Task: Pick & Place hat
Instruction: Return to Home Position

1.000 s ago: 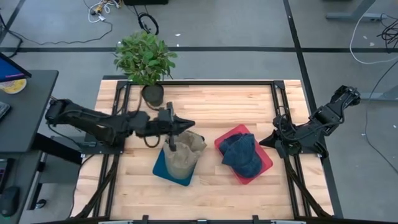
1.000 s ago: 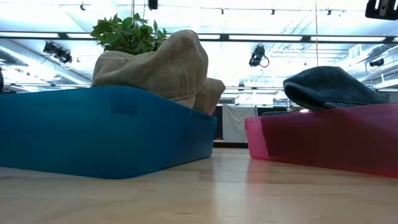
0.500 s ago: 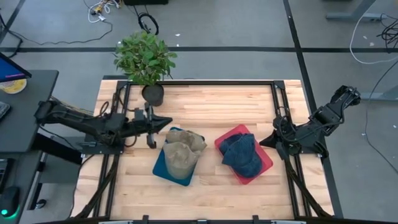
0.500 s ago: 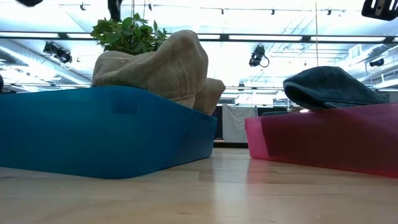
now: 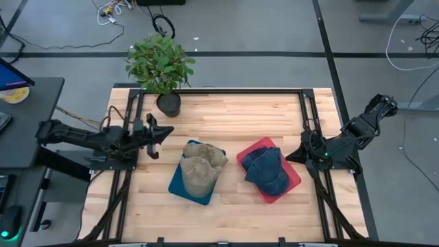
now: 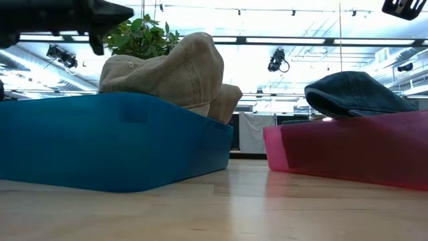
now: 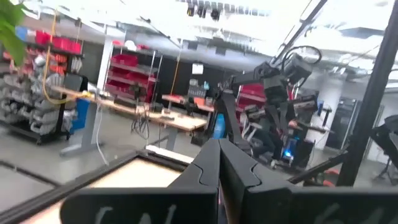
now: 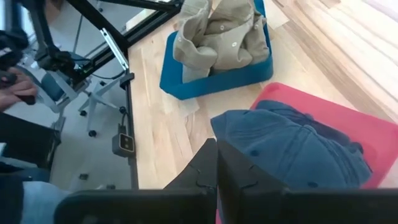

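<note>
Left gripper (image 5: 162, 132), fingers clenched together on nothing, hangs over the left edge of the table (image 5: 226, 110). Just behind it stands the potted plant (image 5: 160, 65). To its right and a little nearer the front sits the blue bin (image 5: 177, 185), clear of the fingertips, with the brown cap (image 5: 201, 168) crumpled inside. Further right, the pink bin (image 5: 259, 145) holds the blue cap (image 5: 269, 171). Right gripper (image 5: 291, 156), also clenched and empty, sits at the table's right edge, just beside that pink bin.
</note>
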